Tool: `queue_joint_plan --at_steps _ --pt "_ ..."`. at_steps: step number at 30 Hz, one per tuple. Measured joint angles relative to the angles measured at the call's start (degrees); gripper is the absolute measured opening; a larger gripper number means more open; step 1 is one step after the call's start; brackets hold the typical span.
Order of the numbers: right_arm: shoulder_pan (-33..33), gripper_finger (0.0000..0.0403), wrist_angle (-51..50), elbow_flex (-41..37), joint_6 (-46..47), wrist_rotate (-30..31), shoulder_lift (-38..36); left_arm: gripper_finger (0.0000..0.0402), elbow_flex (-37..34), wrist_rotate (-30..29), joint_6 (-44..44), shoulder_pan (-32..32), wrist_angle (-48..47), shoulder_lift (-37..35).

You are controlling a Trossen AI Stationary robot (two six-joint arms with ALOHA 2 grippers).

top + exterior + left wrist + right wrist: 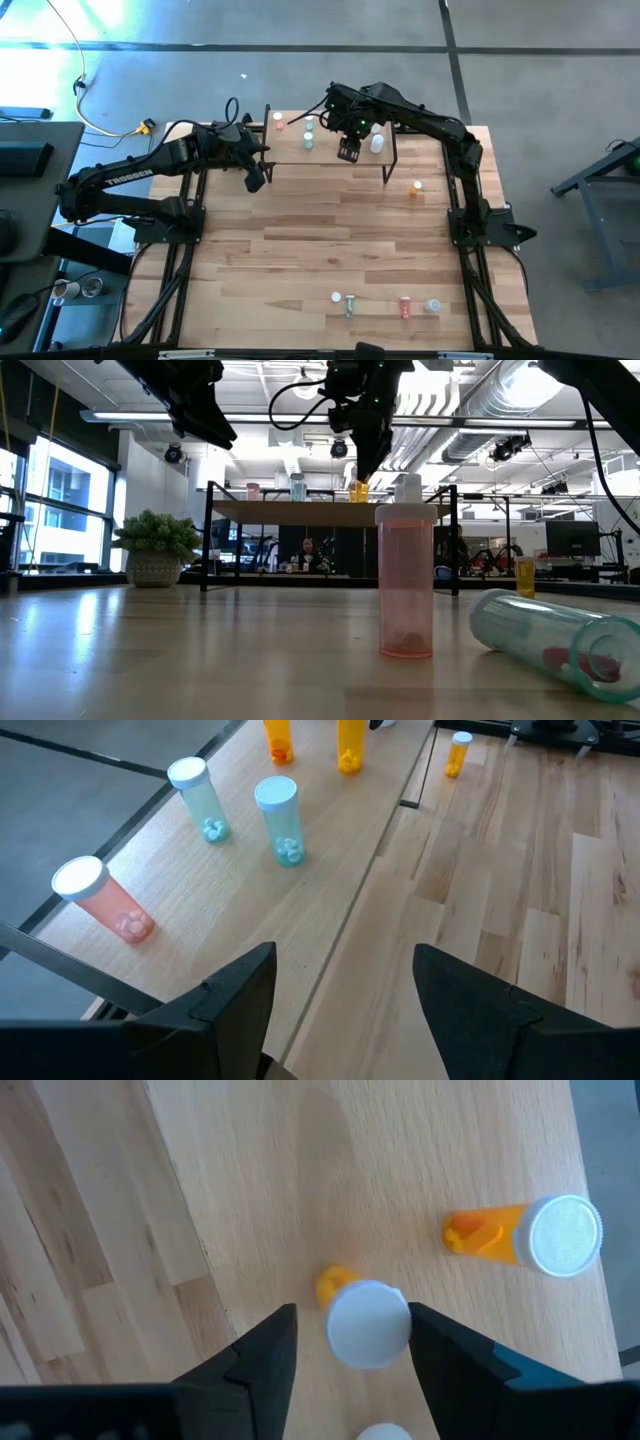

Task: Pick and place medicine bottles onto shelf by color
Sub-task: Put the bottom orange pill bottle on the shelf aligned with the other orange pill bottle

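Right gripper [350, 1345] hangs straight over an upright orange bottle [360, 1318] on the shelf [260, 1170], its fingers parted to either side of the white cap and seemingly clear of it, so I judge the bottle just released, its long axis vertical. A second orange bottle [530, 1235] stands nearby at about two o'clock on the pale, smooth wood. Left gripper [345, 990] waits spread wide and empty at the shelf's other end, by the green bottles [280, 820] and a pink one [100, 898], translucent plastic cylinders.
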Motion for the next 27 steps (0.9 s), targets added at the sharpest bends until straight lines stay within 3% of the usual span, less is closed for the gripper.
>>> queue_joint_plan --at_steps 17,27 --pt "0.0 0.0165 2.4 0.0 2.0 -1.0 0.0 0.0227 0.0 0.0 0.0 0.0 0.0 0.0" --pt "0.0 0.0165 3.7 0.9 1.8 4.1 0.0 0.0227 0.0 0.0 0.0 0.0 0.0 0.0"
